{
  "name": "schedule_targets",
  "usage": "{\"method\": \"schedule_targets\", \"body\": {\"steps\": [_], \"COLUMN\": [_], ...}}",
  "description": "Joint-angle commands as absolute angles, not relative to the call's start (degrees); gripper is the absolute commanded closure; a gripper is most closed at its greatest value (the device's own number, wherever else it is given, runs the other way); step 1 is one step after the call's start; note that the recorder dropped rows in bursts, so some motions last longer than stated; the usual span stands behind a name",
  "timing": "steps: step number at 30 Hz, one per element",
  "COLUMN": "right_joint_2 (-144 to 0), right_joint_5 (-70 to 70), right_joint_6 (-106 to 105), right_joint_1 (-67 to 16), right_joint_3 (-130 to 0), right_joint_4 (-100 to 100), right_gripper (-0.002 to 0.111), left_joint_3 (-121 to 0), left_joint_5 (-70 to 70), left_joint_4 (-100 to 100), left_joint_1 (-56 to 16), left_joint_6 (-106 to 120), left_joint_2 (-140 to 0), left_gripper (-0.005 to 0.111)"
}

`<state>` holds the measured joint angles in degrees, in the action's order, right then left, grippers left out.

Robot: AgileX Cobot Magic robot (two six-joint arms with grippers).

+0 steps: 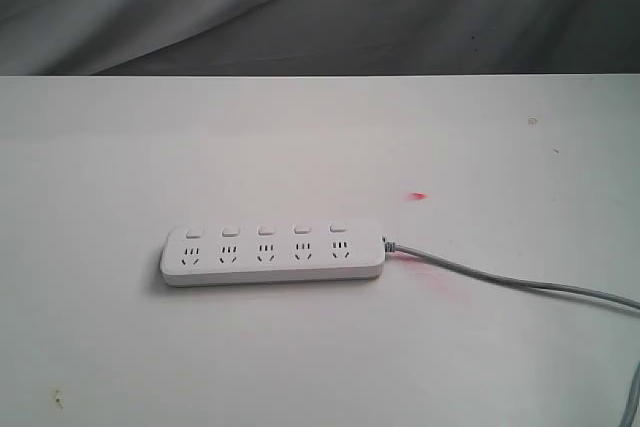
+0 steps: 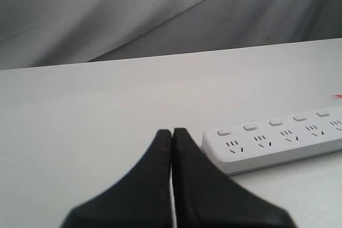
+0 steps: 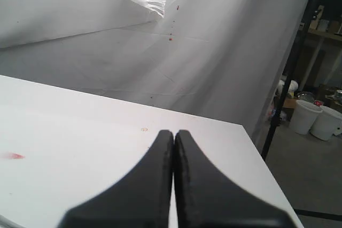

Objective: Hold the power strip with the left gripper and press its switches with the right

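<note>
Hovering at start: nothing gripped

Left end effector [image 2: 172, 133] is hanging pressed together, empty, near the power strip [image 1: 272, 252]. Right end effector [image 3: 173, 133] likewise, strip outside its view. Strip is lying flat on the bench [image 1: 300, 367]. Holding and pressing all switches [image 1: 265, 231] are remaining.

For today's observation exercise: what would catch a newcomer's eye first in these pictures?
The power strip lies centred on the table, grey cable trailing right. A small red mark sits beyond its cable end. The left gripper and right gripper are both shut, touching nothing.
</note>
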<state>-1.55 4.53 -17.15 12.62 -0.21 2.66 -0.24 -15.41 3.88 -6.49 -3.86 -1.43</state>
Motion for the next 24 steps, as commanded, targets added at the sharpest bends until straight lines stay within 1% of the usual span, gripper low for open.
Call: {"method": "schedule_targets", "body": {"steps": [1,4,6,7,12,14,17,18,19,20,22,23,24], "right_joint_2": [-1.4,-1.4,-1.4,-1.4,-1.4,-1.4,-1.4,-1.4,-1.4,-1.4,-1.4,-1.4,-1.4], "right_joint_5": [4.5,4.5,4.5,4.5,4.5,4.5,4.5,4.5,4.5,4.5,4.5,4.5,4.5], "right_joint_6": [-17.1,-17.1,-17.1,-17.1,-17.1,-17.1,-17.1,-17.1,-17.1,-17.1,-17.1,-17.1,-17.1], "right_joint_1": [13.0,13.0,13.0,13.0,13.0,13.0,13.0,13.0,13.0,13.0,13.0,13.0,13.0], "right_joint_3": [0.0,0.0,0.0,0.0,0.0,0.0,0.0,0.0,0.0,0.0,0.0,0.0,0.0], "right_joint_4": [3.0,3.0,3.0,3.0,3.0,3.0,3.0,3.0,3.0,3.0,3.0,3.0,3.0], "right_gripper": [0.108,0.108,0.108,0.108,0.108,0.108,0.108,0.108,0.108,0.108,0.108,0.108,0.108], "left_joint_3": [0.0,0.0,0.0,0.0,0.0,0.0,0.0,0.0,-0.2,-3.1,-9.4,-13.6,-15.8], "left_joint_5": [-15.3,-13.8,-8.9,-4.8,4.1,9.8,13.5,13.9,12.9,9.1,-3.7,-13.4,-17.8], "left_joint_4": [3.6,5.5,0.4,-5.5,-6.0,-6.0,-6.0,-6.2,-6.2,-4.3,0.0,2.0,2.1], "left_joint_1": [-6.6,-6.6,-6.6,-6.6,-6.6,-6.6,-6.6,-6.6,-6.6,-6.6,-6.8,-7.4,-7.8], "left_joint_6": [-4.1,-3.9,-4.7,-4.7,-4.5,-5.0,-9.0,-14.7,-17.4,-18.6,-18.6,-15.6,-12.7], "left_joint_2": [-1.0,-1.0,-1.0,-1.0,-1.0,-1.0,-1.0,-1.0,-1.0,-1.0,-1.1,-2.2,-3.3], "left_gripper": [0.106,0.106,0.106,0.106,0.106,0.106,0.106,0.106,0.106,0.107,0.107,0.107,0.107]}}
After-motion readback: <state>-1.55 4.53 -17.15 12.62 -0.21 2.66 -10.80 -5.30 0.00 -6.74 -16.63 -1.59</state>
